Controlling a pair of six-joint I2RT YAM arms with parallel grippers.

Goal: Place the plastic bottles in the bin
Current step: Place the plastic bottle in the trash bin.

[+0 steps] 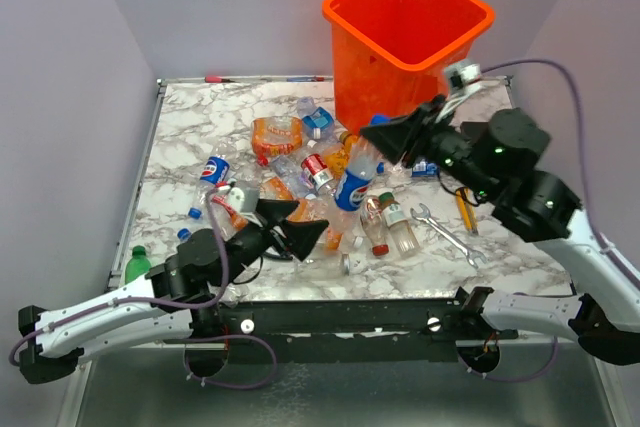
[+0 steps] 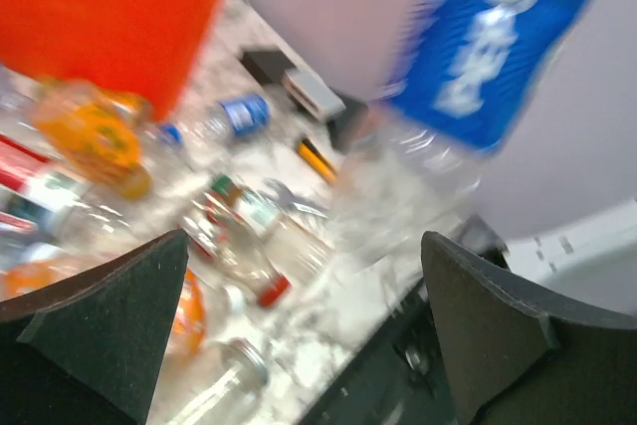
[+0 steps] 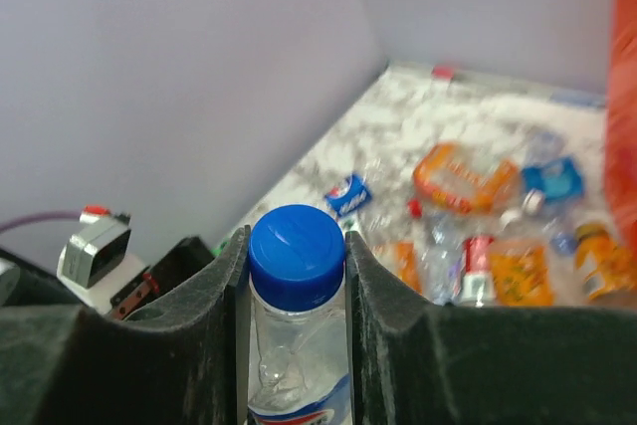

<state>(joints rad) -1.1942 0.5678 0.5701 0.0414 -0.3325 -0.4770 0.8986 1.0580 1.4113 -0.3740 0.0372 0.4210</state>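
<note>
My right gripper [image 1: 383,139] is shut on the neck of a clear plastic bottle [image 1: 353,185] with a blue cap and blue label, in front of the orange bin [image 1: 405,37]. In the right wrist view both fingers press just under the blue cap [image 3: 296,251]. My left gripper [image 1: 312,217] stands open below and left of that bottle, nothing between its fingers [image 2: 109,316]. The left wrist view shows the held bottle's blue label [image 2: 488,47], blurred, above and beyond the jaws. Several more plastic bottles [image 1: 277,137] lie crushed on the marble table [image 1: 190,117].
A steel wrench [image 1: 447,234] and a yellow-handled tool [image 1: 465,212] lie right of the pile. A green bottle [image 1: 137,264] rests at the table's left front edge. A red-and-blue pen [image 1: 225,78] lies along the back edge. Grey walls close in on both sides.
</note>
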